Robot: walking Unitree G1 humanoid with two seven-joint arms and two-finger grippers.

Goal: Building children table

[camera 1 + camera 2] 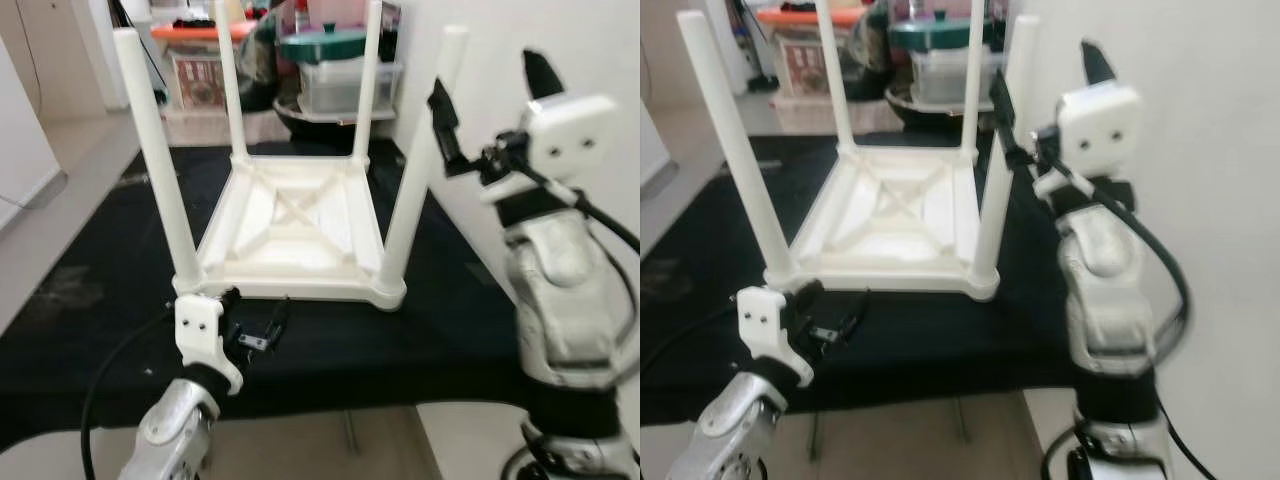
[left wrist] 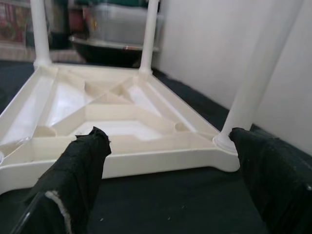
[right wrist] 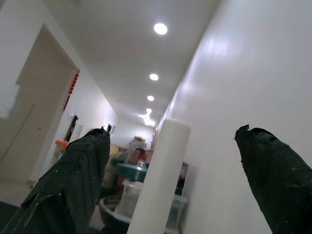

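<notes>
White table [image 1: 290, 225] upside down, legs pointing up

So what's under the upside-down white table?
The white table rests on a black mat that spreads out around it. The mat under the tabletop is hidden by the table itself. Whatever lies beneath the mat is covered too.

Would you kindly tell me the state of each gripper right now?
Left gripper: open, empty, before the upturned white plastic table.
Right gripper: open, empty, short of a white round table leg.
</notes>
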